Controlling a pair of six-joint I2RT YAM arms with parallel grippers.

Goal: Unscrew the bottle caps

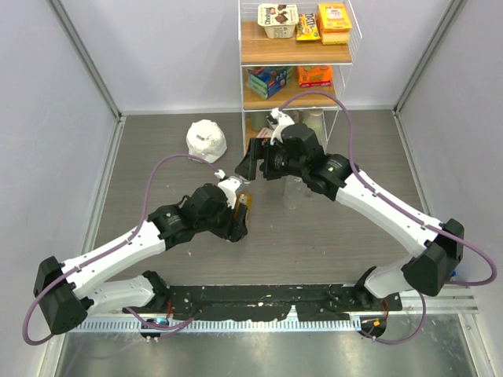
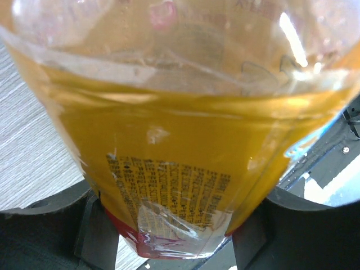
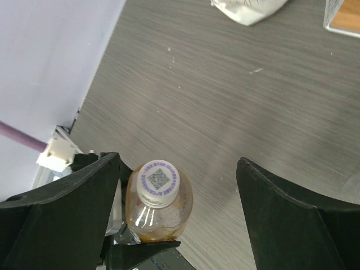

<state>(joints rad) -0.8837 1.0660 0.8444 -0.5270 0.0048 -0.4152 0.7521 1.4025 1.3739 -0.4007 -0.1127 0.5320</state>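
Gripping the amber bottle (image 2: pixel 169 169) by its body, the left gripper (image 2: pixel 180 225) is clenched on it, one finger on each side of the label. Bottle is near table centre. White cap (image 3: pixel 159 183) is on the neck, with a printed code on top. Right gripper (image 3: pixel 178 163) is released, jaws spread wide either side of the cap, clear of it. Clear bottle (image 1: pixel 292 192) stands near, under the right arm.
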